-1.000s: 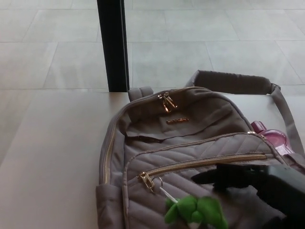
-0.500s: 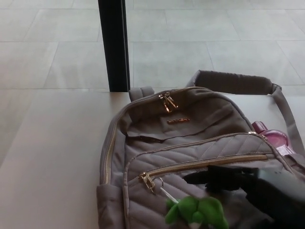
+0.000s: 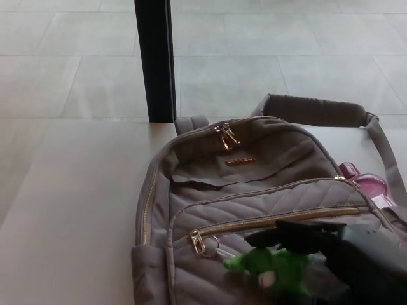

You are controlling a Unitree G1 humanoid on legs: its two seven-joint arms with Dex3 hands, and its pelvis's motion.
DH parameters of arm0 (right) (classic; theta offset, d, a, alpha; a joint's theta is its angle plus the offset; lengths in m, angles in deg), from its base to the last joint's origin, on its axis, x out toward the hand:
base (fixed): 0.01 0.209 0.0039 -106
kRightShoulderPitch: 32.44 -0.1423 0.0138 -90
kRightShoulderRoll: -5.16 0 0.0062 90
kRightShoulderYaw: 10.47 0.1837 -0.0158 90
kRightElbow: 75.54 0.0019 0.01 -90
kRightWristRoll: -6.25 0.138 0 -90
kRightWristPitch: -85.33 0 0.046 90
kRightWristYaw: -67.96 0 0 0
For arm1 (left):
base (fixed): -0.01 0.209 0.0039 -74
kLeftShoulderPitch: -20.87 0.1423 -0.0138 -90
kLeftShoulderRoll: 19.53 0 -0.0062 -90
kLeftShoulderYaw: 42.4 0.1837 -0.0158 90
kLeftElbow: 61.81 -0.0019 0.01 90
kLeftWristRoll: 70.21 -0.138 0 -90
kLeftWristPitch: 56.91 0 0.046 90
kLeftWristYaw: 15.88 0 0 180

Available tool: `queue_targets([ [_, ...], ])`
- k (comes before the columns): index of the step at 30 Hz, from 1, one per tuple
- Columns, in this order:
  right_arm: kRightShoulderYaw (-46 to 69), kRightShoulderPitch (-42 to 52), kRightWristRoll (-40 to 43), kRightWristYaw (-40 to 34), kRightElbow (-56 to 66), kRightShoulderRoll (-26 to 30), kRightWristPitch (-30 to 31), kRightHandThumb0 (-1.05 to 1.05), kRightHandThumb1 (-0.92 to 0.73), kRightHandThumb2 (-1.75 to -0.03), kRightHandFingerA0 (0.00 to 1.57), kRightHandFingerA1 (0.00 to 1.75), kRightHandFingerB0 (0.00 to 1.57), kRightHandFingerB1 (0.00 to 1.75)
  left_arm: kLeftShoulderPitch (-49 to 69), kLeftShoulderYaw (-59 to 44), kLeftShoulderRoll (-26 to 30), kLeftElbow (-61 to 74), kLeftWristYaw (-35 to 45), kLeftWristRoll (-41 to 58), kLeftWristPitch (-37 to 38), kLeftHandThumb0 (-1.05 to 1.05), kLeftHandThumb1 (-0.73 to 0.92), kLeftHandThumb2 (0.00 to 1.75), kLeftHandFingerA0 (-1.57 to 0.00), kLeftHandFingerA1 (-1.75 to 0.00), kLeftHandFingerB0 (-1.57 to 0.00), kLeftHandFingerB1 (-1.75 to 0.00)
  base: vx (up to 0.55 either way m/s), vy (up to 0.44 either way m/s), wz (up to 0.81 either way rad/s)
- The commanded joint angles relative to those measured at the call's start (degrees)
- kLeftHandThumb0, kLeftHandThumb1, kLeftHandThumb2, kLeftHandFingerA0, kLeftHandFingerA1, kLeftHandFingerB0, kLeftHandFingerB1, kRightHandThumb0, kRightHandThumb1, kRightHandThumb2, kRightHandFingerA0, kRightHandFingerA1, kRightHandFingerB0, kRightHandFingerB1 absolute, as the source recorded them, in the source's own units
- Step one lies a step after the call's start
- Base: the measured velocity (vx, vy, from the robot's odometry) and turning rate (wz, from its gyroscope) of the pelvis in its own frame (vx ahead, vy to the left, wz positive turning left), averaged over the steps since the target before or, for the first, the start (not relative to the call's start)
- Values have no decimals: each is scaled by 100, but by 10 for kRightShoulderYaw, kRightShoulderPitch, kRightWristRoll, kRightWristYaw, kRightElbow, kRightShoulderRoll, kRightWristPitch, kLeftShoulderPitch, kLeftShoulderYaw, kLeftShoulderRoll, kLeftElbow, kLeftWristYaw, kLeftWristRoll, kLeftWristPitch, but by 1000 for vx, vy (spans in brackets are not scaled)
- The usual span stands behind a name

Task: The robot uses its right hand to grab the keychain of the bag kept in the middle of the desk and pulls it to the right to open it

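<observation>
Black right hand [image 3: 305,244] lower right, fingers narrow around green plush keychain [image 3: 275,269] to tug grey quilted backpack's [image 3: 248,203] gold zipper [image 3: 280,220]

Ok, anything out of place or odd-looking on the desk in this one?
Nothing damaged or spilled. The grey backpack lies flat on the desk, front zipper closed. The one oddity: a pink item pokes out at its right side. The right hand sits by the green plush keychain.
</observation>
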Motion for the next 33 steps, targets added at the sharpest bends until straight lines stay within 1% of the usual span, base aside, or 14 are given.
queue_targets([
  [1, -14, 22, -30, 3, -9, -4, 12, -45, -67, -60, 112, 95, 52, 42, 0, 3, 15, -6, 3, -9, 14, -65, 44, 86, -53, -64, -57, -55, 0, 0, 0],
  [3, -13, 25, -23, -3, -11, -10, 7, -42, -67, -60, 114, 96, 53, 43, 2, -2, 15, -5, 10, -3, 21, -60, 52, 57, -60, -55, -66, -45, 0, 0, 0],
  [17, -27, 39, -47, -13, -29, -16, -8, -29, -66, -61, 108, 138, 59, 46, 0, 6, 17, -5, 5, -11, 18, -60, 54, 57, -57, -55, -67, -43, 0, 0, 0],
  [18, -28, 39, -51, -12, -29, -15, -4, -29, -65, -64, 105, 147, 58, 47, 1, 5, 17, -5, 6, -10, 20, -66, 45, 88, -52, -63, -58, -55, 0, 0, 0],
  [20, -26, 42, -57, -16, -32, -14, -5, -27, -65, -66, 105, 149, 58, 48, -1, 5, 18, -6, 8, -10, 25, -62, 44, 87, -56, -63, -56, -55, 0, 0, 0],
  [21, -26, 43, -59, -17, -36, -14, -6, -26, -63, -68, 104, 157, 59, 49, -3, 6, 18, -7, 7, -12, 23, -59, 53, 57, -59, -53, -67, -44, 0, 0, 0],
  [24, -25, 44, -62, -19, -42, -12, -11, -26, -62, -69, 103, 158, 59, 49, -2, 3, 17, -8, 7, -9, 29, -58, 53, 57, -60, -54, -67, -45, 0, 0, 0],
  [26, -27, 48, -63, -16, -55, -8, -12, -24, -64, -69, 89, 173, 63, 48, -4, 7, 20, -2, 9, -12, 25, -66, 46, 88, -46, -62, -66, -59, 0, 0, 0],
  [27, -27, 48, -63, -15, -57, -7, -13, -24, -64, -69, 89, 173, 63, 48, -4, 8, 20, -2, 8, -13, 24, -66, 46, 88, -46, -62, -66, -59, 0, 0, 0],
  [28, -30, 49, -66, -16, -60, -5, -17, -23, -64, -71, 84, 173, 66, 49, -4, 9, 20, -1, 6, -14, 23, -62, 53, 57, -53, -55, -71, -45, 0, 0, 0],
  [29, -30, 49, -70, -14, -59, -3, -16, -23, -66, -72, 83, 175, 71, 51, -7, 10, 19, -1, 4, -14, 23, -65, 45, 88, -52, -63, -65, -58, 0, 0, 0],
  [30, -34, 48, -75, -13, -64, 2, -23, -17, -65, -73, 89, 175, 79, 55, -7, 9, 18, -2, 3, -13, 25, -61, 52, 57, -53, -56, -72, -46, 0, 0, 0],
  [32, -38, 47, -77, -10, -67, 7, -28, -25, -65, -76, 84, 171, 83, 61, -8, 14, 19, -3, -2, -17, 25, -65, 45, 88, -50, -63, -67, -59, 0, 0, 0],
  [33, -44, 45, -84, -1, -63, 8, -16, -25, -63, -83, 88, 161, 87, 68, -8, 13, 18, -3, -1, -16, 25, -61, 54, 57, -53, -57, -72, -45, 0, 0, 0],
])
